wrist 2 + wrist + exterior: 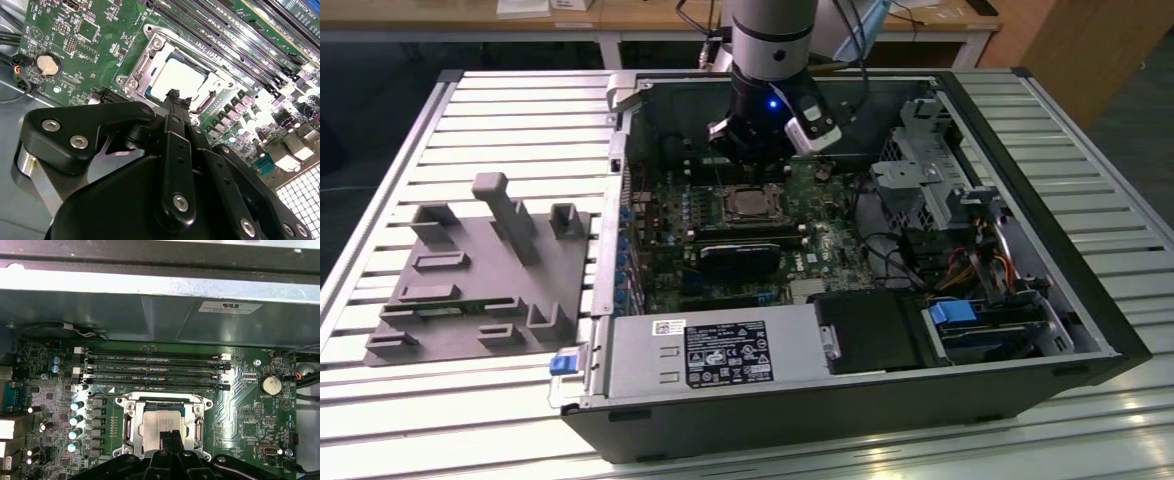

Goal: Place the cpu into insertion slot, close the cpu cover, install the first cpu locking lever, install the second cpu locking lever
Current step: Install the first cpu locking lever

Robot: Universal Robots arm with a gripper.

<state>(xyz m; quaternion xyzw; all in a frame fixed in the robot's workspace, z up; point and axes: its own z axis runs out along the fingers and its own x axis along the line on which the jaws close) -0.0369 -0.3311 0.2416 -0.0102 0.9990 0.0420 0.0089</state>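
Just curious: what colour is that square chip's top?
Pale silver-grey; the cpu shows best in the second wrist view.

Little txt legible enough to read. Black label (727, 353) w/ white print + small white sticker (667, 326) on silver power supply (634, 365), near end. Pale sticker (230, 306) on case wall (100, 310), first wrist view: print too small.

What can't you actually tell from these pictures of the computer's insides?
First wrist view: the hand covers the edge of the chip and of the metal frame nearest it.
Second wrist view: whether the hand's tip touches the chip is hidden by the hand itself.
Exterior view: whether the metal frame is latched down is too small to see.
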